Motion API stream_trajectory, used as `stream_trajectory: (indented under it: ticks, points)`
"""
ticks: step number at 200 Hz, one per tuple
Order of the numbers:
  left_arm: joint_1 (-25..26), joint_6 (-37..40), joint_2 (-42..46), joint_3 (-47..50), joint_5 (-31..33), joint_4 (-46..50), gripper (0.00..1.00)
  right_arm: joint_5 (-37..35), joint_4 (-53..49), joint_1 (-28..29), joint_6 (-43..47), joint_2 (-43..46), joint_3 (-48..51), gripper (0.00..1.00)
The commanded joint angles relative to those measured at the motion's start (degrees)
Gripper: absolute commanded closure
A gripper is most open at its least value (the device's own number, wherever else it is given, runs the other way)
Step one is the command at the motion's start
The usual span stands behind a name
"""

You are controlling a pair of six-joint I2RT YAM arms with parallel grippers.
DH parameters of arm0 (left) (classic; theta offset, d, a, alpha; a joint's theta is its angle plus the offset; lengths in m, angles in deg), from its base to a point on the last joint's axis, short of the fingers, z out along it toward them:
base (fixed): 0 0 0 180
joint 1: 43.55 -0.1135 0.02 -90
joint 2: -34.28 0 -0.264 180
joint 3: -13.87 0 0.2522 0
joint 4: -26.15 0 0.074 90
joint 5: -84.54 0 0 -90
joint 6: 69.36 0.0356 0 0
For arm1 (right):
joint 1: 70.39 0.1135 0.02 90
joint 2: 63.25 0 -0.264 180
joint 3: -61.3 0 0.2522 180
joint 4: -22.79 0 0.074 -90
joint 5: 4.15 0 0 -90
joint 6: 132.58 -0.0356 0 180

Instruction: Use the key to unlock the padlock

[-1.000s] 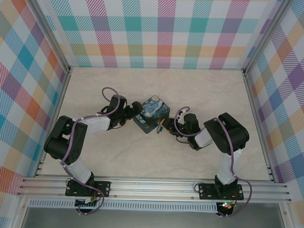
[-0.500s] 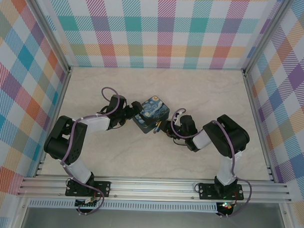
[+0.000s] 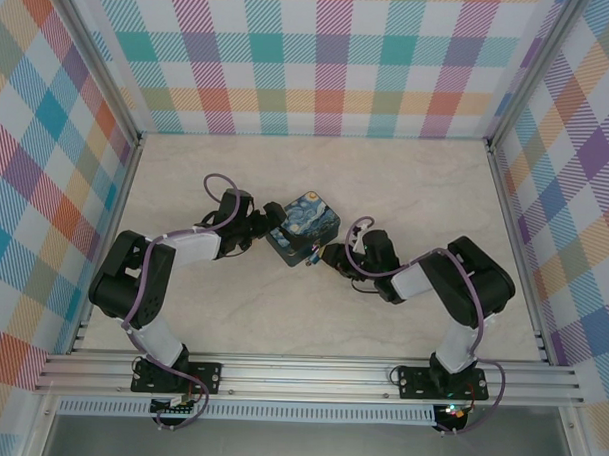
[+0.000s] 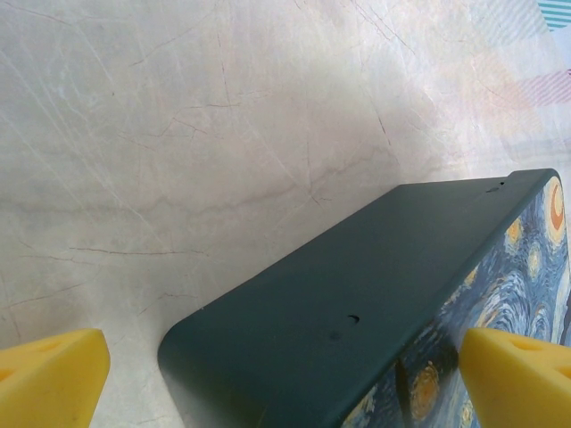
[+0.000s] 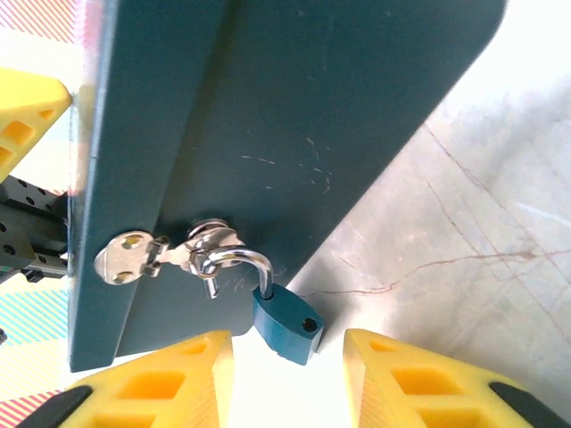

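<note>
While the right gripper is straddling the padlock unclenched, and the left gripper the tin likewise, we're wanting a square pinch on the blue body, keyhole clear.

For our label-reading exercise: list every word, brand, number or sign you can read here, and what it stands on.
No readable text anywhere. The blue-and-yellow swirl-painted rectangular tin carries a painted picture, no lettering; the small blue-bodied padlock with a silver shackle and the marbled table show no marks that can be read.
</note>
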Motion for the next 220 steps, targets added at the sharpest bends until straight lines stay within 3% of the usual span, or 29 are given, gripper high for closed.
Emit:
stream_trajectory:
  ticks: [1, 30, 110, 220]
  points:
    - [-0.5, 0.7, -0.8, -0.9, -1.0, 2.5, 0.00, -1.4, -5.1, -0.3, 6.3, 4.3, -0.5, 0.58]
    - [-0.5, 0.6, -0.6, -0.7, -0.9, 2.6, 0.01, -3.0, -9.7, -0.3, 11.9, 6.7, -1.1, 0.57]
    - [-0.5, 0.1, -0.1, -0.2, -1.4, 2.0, 0.01, -2.6, -3.2, 1.5, 17.9, 1.7, -0.5, 0.55]
    - [-0.5, -0.7, 0.0, -0.7, -1.6, 1.5, 0.01, -1.6, -5.6, 4.1, 21.4, -3.2, -4.6, 0.57]
